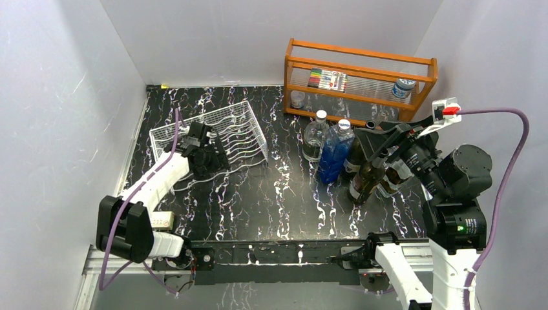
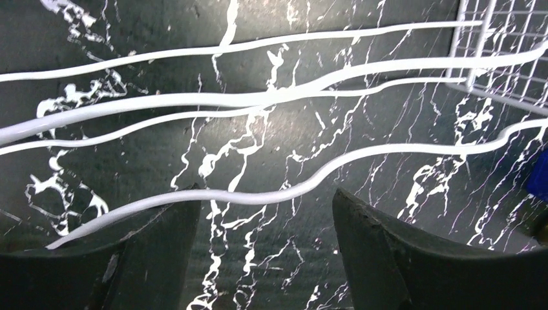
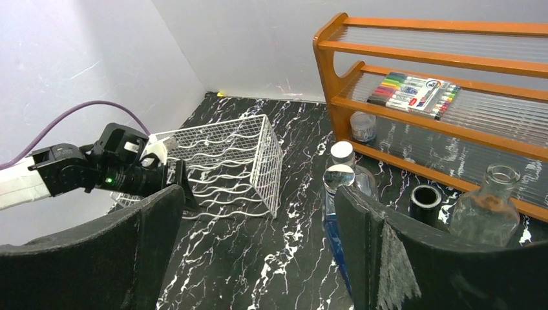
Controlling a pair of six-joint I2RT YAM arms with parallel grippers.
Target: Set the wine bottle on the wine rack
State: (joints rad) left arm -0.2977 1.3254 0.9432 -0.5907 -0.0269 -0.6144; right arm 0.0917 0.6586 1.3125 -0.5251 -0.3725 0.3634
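Wine rack (image 1: 226, 132) sits at ten o'clock on my tabletop (image 1: 271, 200), left jaws apart over its near wires; right jaws wide apart by the wine bottle (image 1: 368, 179), upright at three o'clock

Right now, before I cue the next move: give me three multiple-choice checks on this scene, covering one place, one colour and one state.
1. The wine rack stands on the table's:
A left side
B right side
C near edge, centre

2. The capped bottle right beside the clear bottle is:
A red
B green
C blue

3. The right hand is:
A shut on a bottle
B open, with nothing between its fingers
C shut and holding nothing

Key:
1 A, since the top view shows it left of every bottle.
2 C, since the blue bottle stands touching or nearly touching the clear one.
3 B, since the right wrist view shows its fingers wide apart with only the scene beyond them.
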